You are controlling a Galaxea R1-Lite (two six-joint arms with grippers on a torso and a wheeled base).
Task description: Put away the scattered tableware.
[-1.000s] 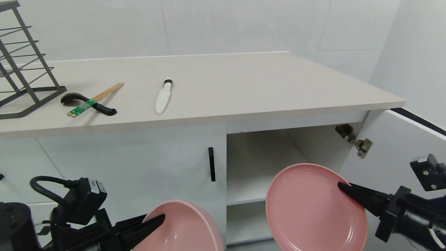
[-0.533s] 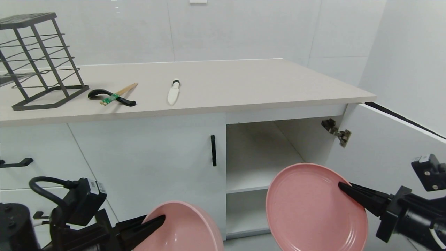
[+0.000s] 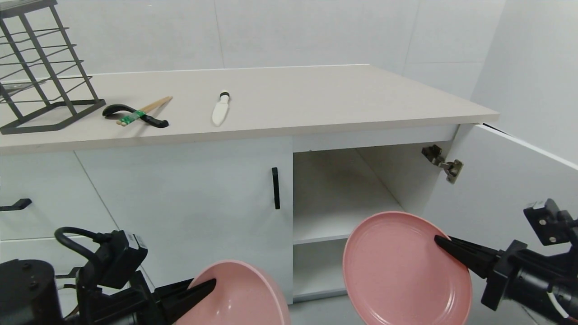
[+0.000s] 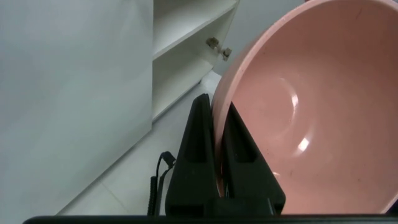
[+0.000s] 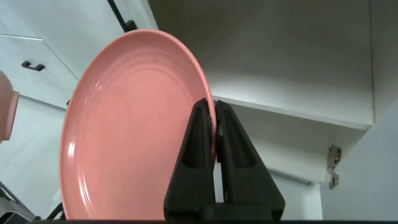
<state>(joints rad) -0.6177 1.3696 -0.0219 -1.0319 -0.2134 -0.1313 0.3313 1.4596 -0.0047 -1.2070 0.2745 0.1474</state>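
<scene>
My left gripper [image 3: 205, 287] is shut on the rim of a pink bowl [image 3: 239, 295] low at the left, in front of the closed cabinet door [image 3: 189, 203]. The left wrist view shows its fingers [image 4: 199, 134] pinching the pink bowl [image 4: 311, 106]. My right gripper [image 3: 440, 241] is shut on the rim of a pink plate [image 3: 402, 271], held on edge in front of the open cabinet [image 3: 334, 194]. In the right wrist view the pink plate [image 5: 130, 118] faces the camera. On the counter lie a black spoon [image 3: 131, 113], chopsticks [image 3: 146, 108] and a white knife [image 3: 220, 110].
A dark wire rack [image 3: 40, 67] stands at the counter's far left. The cabinet's right door [image 3: 505, 180] hangs open beside my right arm. A shelf [image 3: 334, 225] divides the open compartment. A drawer handle [image 3: 13, 205] shows at the left.
The head camera has shifted, so the whole scene sits differently. Both grippers keep hold of the bowl and the plate in about the same places.
</scene>
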